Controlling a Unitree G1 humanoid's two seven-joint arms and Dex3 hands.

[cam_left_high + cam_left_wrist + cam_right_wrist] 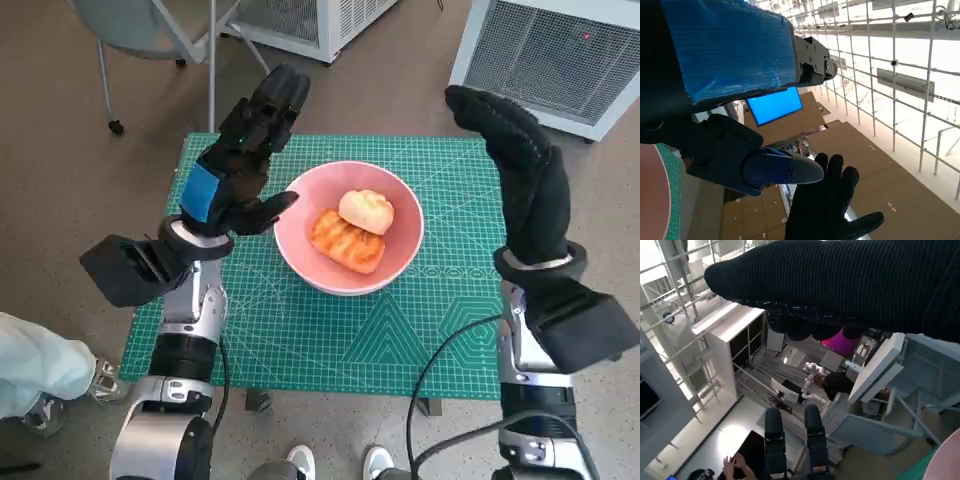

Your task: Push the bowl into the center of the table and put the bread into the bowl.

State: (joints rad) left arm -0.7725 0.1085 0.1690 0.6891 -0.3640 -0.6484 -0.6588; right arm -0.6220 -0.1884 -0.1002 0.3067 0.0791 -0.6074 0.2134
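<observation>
Above the green cutting mat (300, 340) that covers the table, both hands are raised and hold nothing. The left hand (240, 165), its back taped blue, hangs over the mat's left half with fingers stretched toward the far edge and thumb pointing at the pink bowl (400, 262), just short of its rim. The right hand (520, 165), in its black knitted glove, is lifted over the mat's far right corner, fingers extended and apart from the bowl.

The bowl sits near the middle of the table, slightly toward the far edge, with two pieces of bread inside: a pale round roll (366, 211) resting against a browner, grilled-looking piece (345, 241).

From the left wrist, only a sliver of the bowl's rim (650, 195) and mat shows; the bread is out of frame, while the spread gloved right hand (827, 210) appears beyond the thumb. The right wrist view catches a pink edge (946, 460) at one corner, and a person's hands (735, 465), cut off at the frame's edge.
</observation>
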